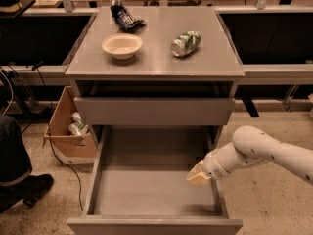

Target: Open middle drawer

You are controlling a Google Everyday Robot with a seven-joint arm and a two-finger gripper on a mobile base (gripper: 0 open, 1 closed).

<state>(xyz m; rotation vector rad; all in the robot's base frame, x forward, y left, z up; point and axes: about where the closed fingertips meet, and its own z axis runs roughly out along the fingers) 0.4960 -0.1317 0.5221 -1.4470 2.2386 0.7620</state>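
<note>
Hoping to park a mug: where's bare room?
The middle drawer has bare floor left of the gripper at its right wall. The cabinet top is free in front of the bowl and can; the dark bag crowds its back left.

Lower centre, middle drawer [93, 180]: smooth matt gray panels with a painted look. The counter [156, 65] has the same gray with a faint sheen. Lower right, at the drawer's right wall, end effector [198, 176]: dull pale-yellow tip. The arm [264, 148] is smooth white plastic. The bowl [122, 45] is matt off-white, the can [186, 43] shiny metal, and the box [61, 126] brown cardboard.
</note>
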